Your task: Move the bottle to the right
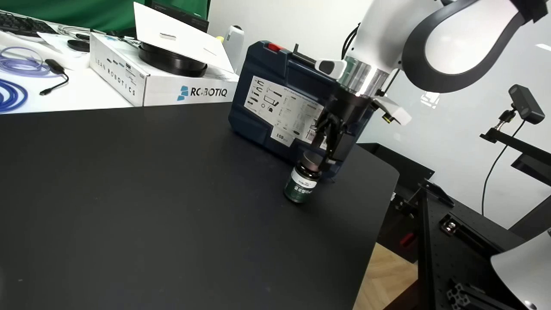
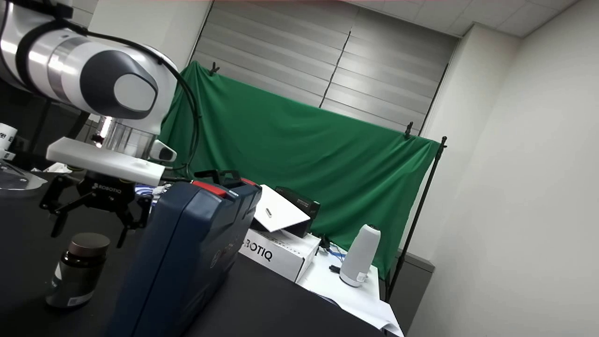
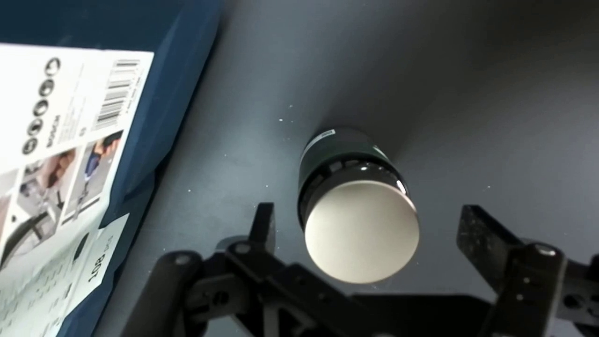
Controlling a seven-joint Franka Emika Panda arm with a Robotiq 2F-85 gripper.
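Note:
The small dark bottle (image 1: 301,186) stands upright on the black table, with a pale band and a dark cap. It also shows in an exterior view (image 2: 76,276) at lower left. In the wrist view the bottle (image 3: 358,206) is seen from above, its cap top shining pale. My gripper (image 1: 323,153) is just above the bottle, pointing down. In an exterior view the gripper (image 2: 90,235) has its fingers spread, one on each side of the cap. In the wrist view the open fingers (image 3: 367,224) show gaps on both sides of the cap, touching nothing.
The big blue tool case (image 1: 275,73) stands upright close beside the bottle and gripper. It fills the left of the wrist view (image 3: 182,84). The black table (image 1: 150,206) has an edge near the robot base. A white Robotiq box (image 1: 189,88) stands behind.

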